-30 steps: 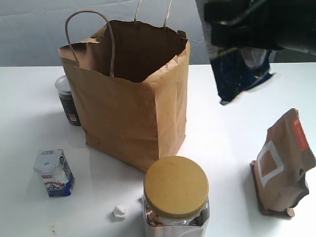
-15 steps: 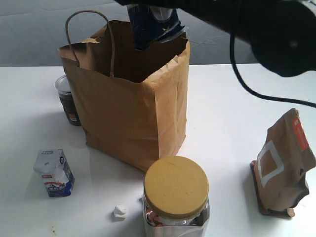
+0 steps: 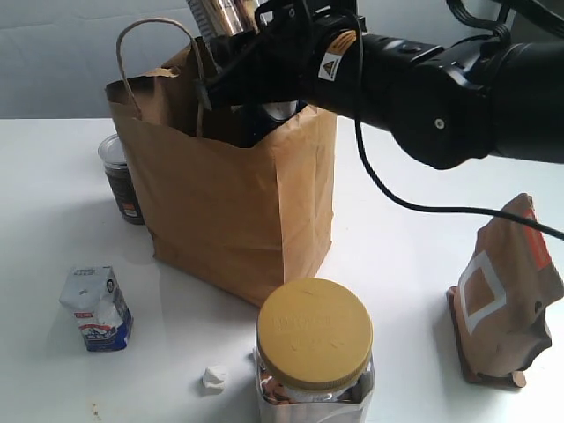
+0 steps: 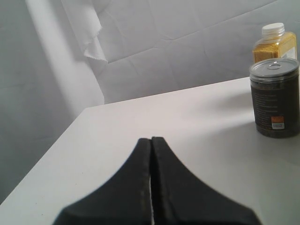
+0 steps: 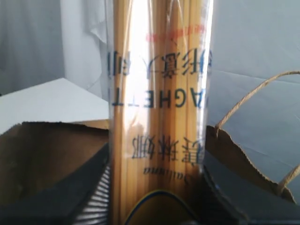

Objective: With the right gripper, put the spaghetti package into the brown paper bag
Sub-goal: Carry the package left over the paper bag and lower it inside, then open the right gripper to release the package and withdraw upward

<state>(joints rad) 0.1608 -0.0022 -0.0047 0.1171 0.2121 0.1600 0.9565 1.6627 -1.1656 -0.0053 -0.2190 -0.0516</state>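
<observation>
The left end effector point(image 4: 151, 154) is clenched, its fingers pressed together on nothing, over the white worktop point(image 4: 140, 117). Beyond it stands a dark can point(image 4: 274, 101) with its lid on, and behind that a white-capped jar point(image 4: 275, 42) of yellow powder. In the exterior view a small milk carton point(image 3: 95, 308) stands closed at the front left. The brown paper bag point(image 3: 229, 203) stands open. The right end effector point(image 3: 256, 70) hangs at its mouth, grasping the spaghetti package point(image 3: 220, 14) upright. The package's dark blue end is inside the opening, and its shiny upper part rises above the rim. A glass jar point(image 3: 313, 352) with a tan lid holds brownish pieces. The brown pouch point(image 3: 507, 291) stands at the far right, its contents hidden.
</observation>
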